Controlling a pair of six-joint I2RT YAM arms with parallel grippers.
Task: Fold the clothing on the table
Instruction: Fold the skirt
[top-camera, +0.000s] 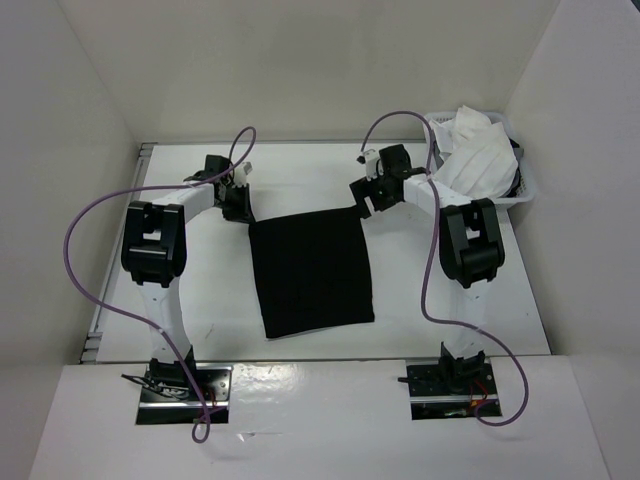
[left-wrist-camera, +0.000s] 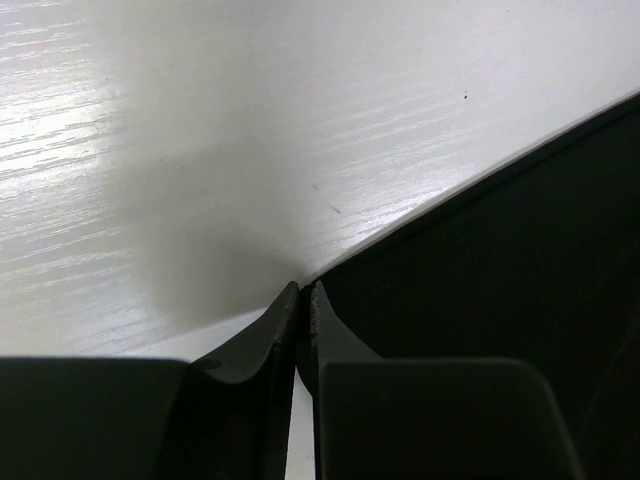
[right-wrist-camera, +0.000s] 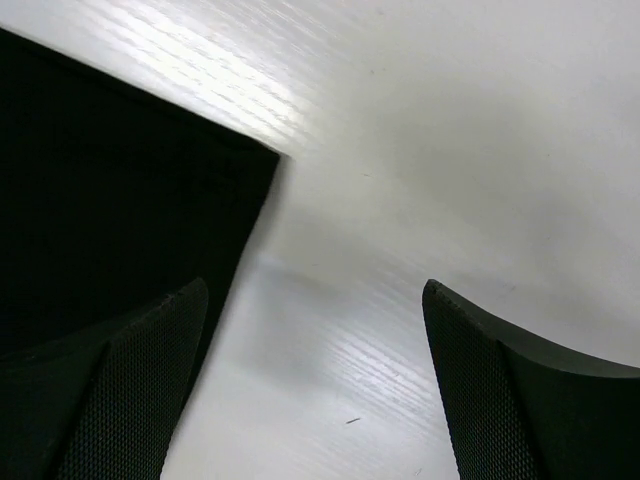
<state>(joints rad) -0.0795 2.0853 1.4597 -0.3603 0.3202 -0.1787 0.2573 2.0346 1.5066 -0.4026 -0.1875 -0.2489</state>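
The black garment (top-camera: 312, 275) lies flat on the white bench (top-camera: 300, 170). The left claw (left-wrist-camera: 303, 292) is narrowed almost closed at its far left corner. The right claw (right-wrist-camera: 315, 290) gapes wide over the far right corner.

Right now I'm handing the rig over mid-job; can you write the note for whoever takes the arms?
Left gripper: nearly shut at the far-left corner of the clothing, apparently pinching it.
Right gripper: open, straddling the far-right corner, holding nothing.
The clothing lies flat as a rectangle in the middle of the table; the basket with white cloth sits far right.
Done: both grippers at the far corners.
Left: close the right, lift both corners, fold toward the near edge.
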